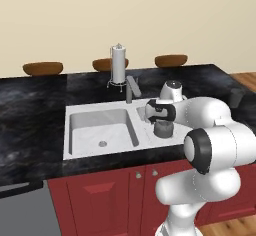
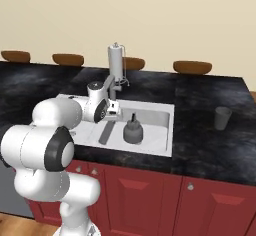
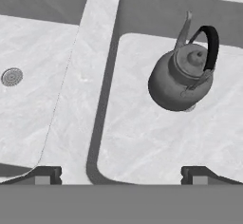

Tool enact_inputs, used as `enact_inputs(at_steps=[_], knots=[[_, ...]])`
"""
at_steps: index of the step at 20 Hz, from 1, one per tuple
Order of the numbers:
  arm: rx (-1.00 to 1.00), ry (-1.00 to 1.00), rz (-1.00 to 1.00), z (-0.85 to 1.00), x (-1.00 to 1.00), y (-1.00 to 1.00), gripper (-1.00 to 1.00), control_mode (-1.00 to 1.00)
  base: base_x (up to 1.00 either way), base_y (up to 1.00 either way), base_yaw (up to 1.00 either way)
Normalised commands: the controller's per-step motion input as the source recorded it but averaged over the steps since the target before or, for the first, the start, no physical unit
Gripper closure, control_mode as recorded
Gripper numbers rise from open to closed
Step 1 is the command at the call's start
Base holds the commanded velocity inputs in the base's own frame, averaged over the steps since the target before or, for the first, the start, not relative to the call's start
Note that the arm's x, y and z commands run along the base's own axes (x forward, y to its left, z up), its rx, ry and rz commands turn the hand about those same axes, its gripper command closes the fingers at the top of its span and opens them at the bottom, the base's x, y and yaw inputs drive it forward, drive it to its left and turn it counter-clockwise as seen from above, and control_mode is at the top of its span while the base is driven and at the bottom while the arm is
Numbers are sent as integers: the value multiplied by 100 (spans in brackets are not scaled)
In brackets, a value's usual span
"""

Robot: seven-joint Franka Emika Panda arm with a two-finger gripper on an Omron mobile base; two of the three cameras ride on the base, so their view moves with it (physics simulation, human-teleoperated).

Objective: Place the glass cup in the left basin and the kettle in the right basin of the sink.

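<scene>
Kettle (image 3: 182, 76): upright in right basin (image 3: 142, 142), placed. Gripper (image 3: 118, 175): above, jaws apart, empty. Glass cup (image 2: 222, 117): on counter, well right; next, reach and grasp.

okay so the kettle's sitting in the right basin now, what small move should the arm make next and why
Probably lift the open tool straight up out of the sink and begin swinging toward the glass cup on the counter to its right. The kettle already rests upright in the right basin, free of the fingers, while the left basin holds nothing.
</scene>
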Motion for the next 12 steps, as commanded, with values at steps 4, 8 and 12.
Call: enact_inputs(at_steps=[4, 8, 12], knots=[[0, 0, 0, 0, 0, 0, -100, 100, 0, -40, 0], [0, 0, 0, 0, 0, 0, -100, 100, 0, -40, 0], [0, 0, 0, 0, 0, 0, -100, 100, 0, -40, 0]])
